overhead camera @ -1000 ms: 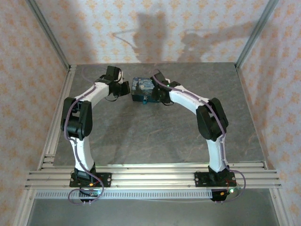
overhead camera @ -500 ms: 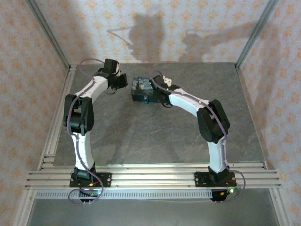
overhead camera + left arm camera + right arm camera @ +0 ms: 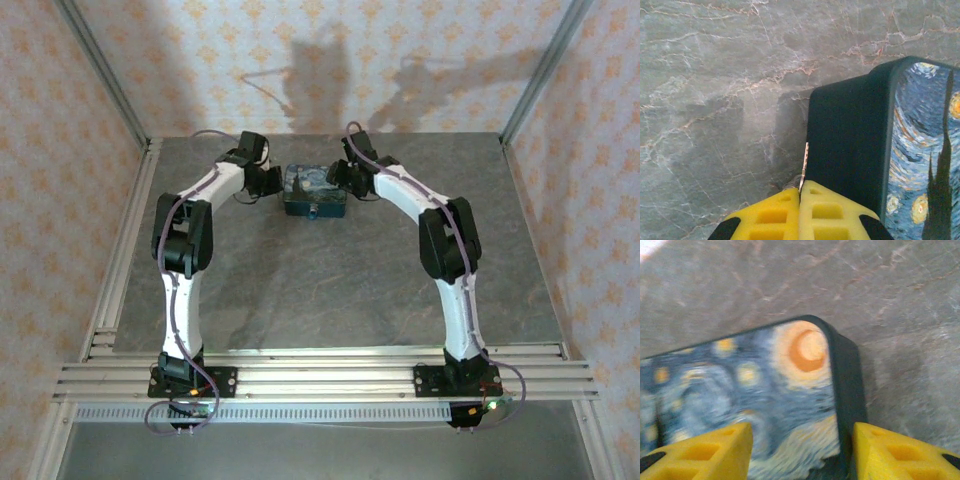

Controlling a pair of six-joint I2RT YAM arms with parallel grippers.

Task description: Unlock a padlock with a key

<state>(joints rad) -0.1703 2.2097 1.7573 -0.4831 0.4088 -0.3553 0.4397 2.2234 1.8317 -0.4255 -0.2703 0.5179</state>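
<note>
From above you have two arms, the left arm (image 3: 180, 240) and the right arm (image 3: 447, 245), flanking one dark blue swirly-print box (image 3: 312, 188) on the far part of the grey bench (image 3: 330, 290). The left pincer (image 3: 270, 182) sits just beside the box's left end, the right pincer (image 3: 338, 177) at its right end.

In your left wrist view, two yellow fingers (image 3: 772, 215) are pressed together on one key (image 3: 804, 162), a thin pale sliver standing out from their tips, close beside the box's dark side wall.

In your right wrist view, two yellow fingers stand moderately apart, one over the printed lid, one past the box's edge, gripping nothing.
</note>
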